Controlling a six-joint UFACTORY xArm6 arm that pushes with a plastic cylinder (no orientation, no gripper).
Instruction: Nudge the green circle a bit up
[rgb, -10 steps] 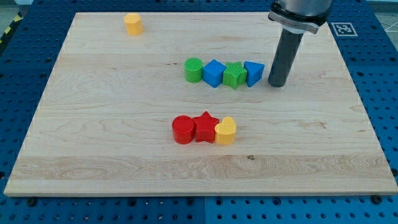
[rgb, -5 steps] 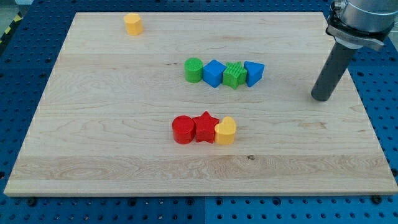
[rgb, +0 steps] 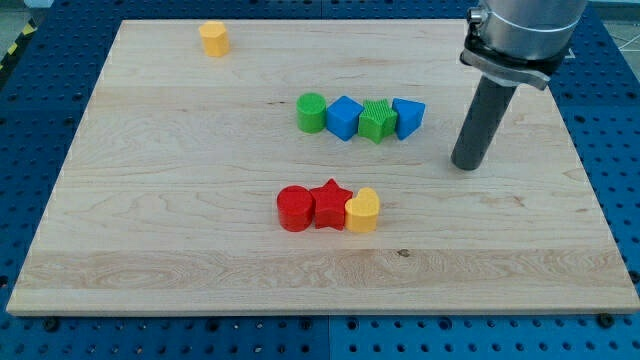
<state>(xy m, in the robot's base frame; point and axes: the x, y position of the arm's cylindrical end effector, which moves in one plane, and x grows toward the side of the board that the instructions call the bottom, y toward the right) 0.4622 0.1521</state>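
Observation:
The green circle is the left end of a touching row in the board's middle: green circle, blue cube, green star, blue triangle. My tip rests on the board to the right of this row and slightly lower, a short gap from the blue triangle and far from the green circle. It touches no block.
A red circle, red star and yellow heart-shaped block sit in a touching row below the middle. A yellow block stands near the top left of the wooden board.
My tip swung right toward the board's right edge, then came back left and slightly down, ending right of the blue triangle. No block has moved.

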